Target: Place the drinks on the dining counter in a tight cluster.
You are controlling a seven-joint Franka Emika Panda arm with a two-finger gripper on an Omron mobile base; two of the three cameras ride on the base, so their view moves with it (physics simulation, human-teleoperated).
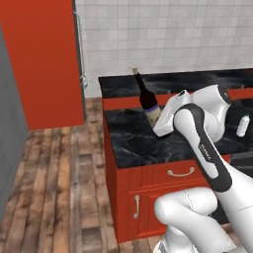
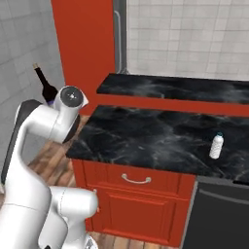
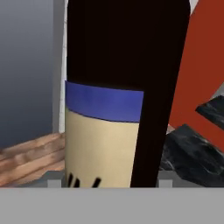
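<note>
Looking from the left base view, the wine bottle (image 1: 147,100) is seen tilted, lifted off the lower desk (image 1: 133,143) and carried at its labelled lower body by the white arm; the claw itself is masked by the wrist, so the grip is judged rather than seen; a small water bottle (image 1: 242,125) stands well apart at the right, on the same lower desk; the raised dining desk (image 1: 168,83) lies behind, bare where it shows.

From the right base view, the same wine bottle (image 2: 45,88) is glimpsed behind the arm's joint, out past the desk's left end and over the floor; a slip there would likely drop it on the boards, the tilt and low hold being the cause.

From the hand view, the wine bottle (image 3: 118,96) is pressed close against the lens, clenched between the fingers as judged; the fingertips are hard to make out; the neck is cut off; a maroon bottle cannot be found.
</note>
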